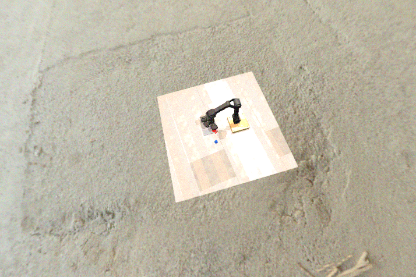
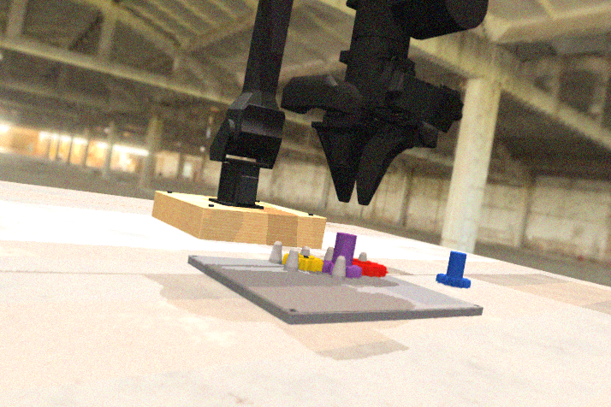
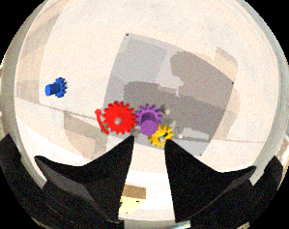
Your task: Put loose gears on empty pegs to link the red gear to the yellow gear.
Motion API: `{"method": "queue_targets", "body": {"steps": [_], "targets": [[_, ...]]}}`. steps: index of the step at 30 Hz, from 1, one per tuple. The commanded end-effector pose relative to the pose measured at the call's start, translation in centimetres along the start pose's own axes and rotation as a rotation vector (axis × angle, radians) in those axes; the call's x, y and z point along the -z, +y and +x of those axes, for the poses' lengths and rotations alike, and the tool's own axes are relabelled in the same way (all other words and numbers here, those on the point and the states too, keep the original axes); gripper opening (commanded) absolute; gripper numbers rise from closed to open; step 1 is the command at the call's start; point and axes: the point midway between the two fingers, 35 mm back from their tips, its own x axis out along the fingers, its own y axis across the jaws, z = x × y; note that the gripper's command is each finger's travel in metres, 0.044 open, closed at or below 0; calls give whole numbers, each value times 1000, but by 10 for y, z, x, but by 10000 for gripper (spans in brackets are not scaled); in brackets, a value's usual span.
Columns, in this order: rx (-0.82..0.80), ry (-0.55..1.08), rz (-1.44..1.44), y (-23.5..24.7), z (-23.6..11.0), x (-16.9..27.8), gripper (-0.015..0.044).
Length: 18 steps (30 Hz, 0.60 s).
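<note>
My gripper (image 2: 353, 202) (image 3: 151, 139) is open and empty, its fingers a small gap apart, above the purple gear. The purple gear (image 2: 345, 249) (image 3: 148, 126) stands upright on the grey board (image 1: 207, 132) (image 2: 316, 294) (image 3: 136, 52), between the red gear (image 2: 371, 268) (image 3: 119, 109) and the yellow gear (image 2: 311, 262) (image 3: 157, 133). Its teeth are close against both and look level with them; its handle hides the peg beneath. The blue gear (image 1: 215, 141) (image 2: 455, 269) (image 3: 56, 88) stands on the table beyond the red gear's side of the board.
Bare pegs stand close around the purple and yellow gears, including a front peg (image 2: 339, 266) and a left peg (image 2: 275, 253). The red arrow (image 3: 101, 122) lies beside the red gear. The arm's wooden base (image 1: 239, 125) (image 2: 249, 225) is behind the board.
</note>
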Motion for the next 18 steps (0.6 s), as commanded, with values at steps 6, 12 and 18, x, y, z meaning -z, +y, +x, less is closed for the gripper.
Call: {"method": "queue_targets", "body": {"steps": [6,12,18], "targets": [[0,0,0,1,-50,5,298],[0,0,0,1,-50,5,440],[0,0,0,1,-50,5,440]]}}
